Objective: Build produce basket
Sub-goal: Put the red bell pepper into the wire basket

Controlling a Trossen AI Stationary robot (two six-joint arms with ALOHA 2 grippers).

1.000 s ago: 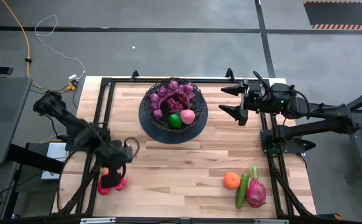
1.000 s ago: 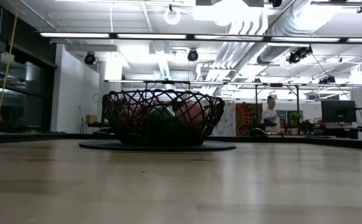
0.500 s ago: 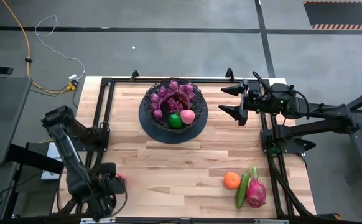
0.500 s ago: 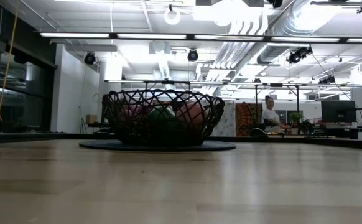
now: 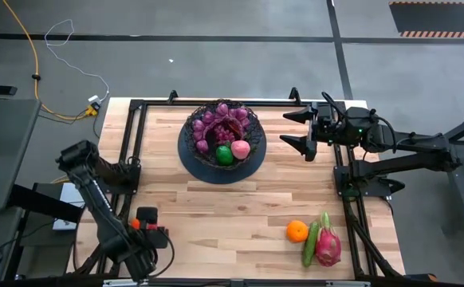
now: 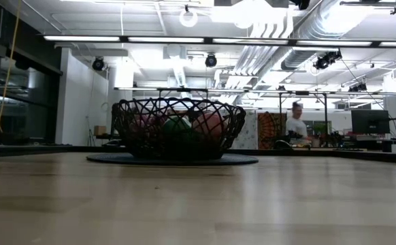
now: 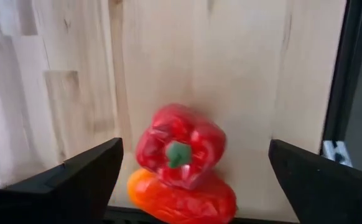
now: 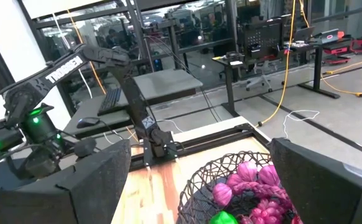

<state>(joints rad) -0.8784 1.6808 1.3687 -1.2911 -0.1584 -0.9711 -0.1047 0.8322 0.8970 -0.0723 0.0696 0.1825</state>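
The black wire basket (image 5: pixel 222 134) stands on a dark round mat at the table's far middle, holding purple grapes, a green fruit and a pink fruit; it also shows in the low view (image 6: pixel 177 129) and the right wrist view (image 8: pixel 231 180). A red pepper (image 7: pixel 180 146) and an orange-red pepper (image 7: pixel 181 200) lie together on the table at the near left corner. My left gripper (image 5: pixel 142 226) hovers open over them, its fingers wide on either side (image 7: pixel 195 152). My right gripper (image 5: pixel 296 130) waits open to the right of the basket (image 8: pixel 199 149).
An orange (image 5: pixel 296 231), a green cucumber (image 5: pixel 309 244) and a pink dragon fruit (image 5: pixel 328 243) lie together at the near right. A black frame rail (image 5: pixel 134 151) runs along the table's left edge. A person (image 6: pixel 297 126) stands far off in the room.
My left arm has folded back toward the table's near left corner, its elbow swinging toward the near edge. Its gripper has turned about but stays over the peppers. My right arm has kept still.
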